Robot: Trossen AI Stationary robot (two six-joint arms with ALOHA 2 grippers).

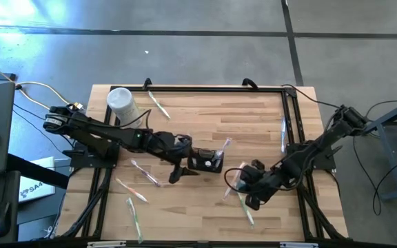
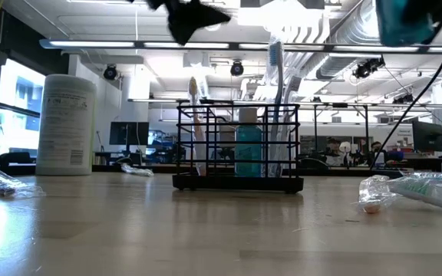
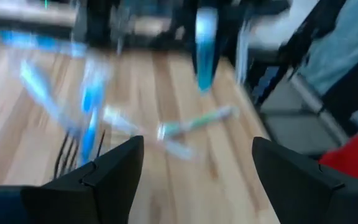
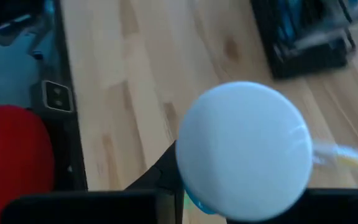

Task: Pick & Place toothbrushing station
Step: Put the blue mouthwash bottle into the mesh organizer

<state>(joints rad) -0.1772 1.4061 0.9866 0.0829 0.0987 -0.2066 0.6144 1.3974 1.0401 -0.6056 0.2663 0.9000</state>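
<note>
Big wooden table (image 1: 198, 207) underneath everything. Two dark arms reaching in from both sides. Tall white tub (image 1: 122, 103) standing near the far left corner, well apart from the rest.

Toothbrushing station (image 1: 206, 161) sitting upright near the middle of the table. Seen from the low view as a black wire rack (image 2: 238, 146) with toothbrushes and a blue bottle standing inside. Probably light and stiff, but likely tippy, with tall things poking out of the top. Thin wires, so maybe slippery to pinch. Best bet: grabbing the top rim or one side wall, keeping it level so nothing falls out.

Left gripper (image 1: 179, 172) just beside the station, on its left, fingers spread wide with nothing between them. Fingers (image 3: 114, 171) wide apart in the wrist view too.

Right gripper (image 1: 243, 180) a little off to the station's right, pinching something with a round, pale cap (image 4: 244, 148). Hard to tell exactly what.

Wrapped toothbrushes (image 1: 131, 191) lying scattered on the wood.
</note>
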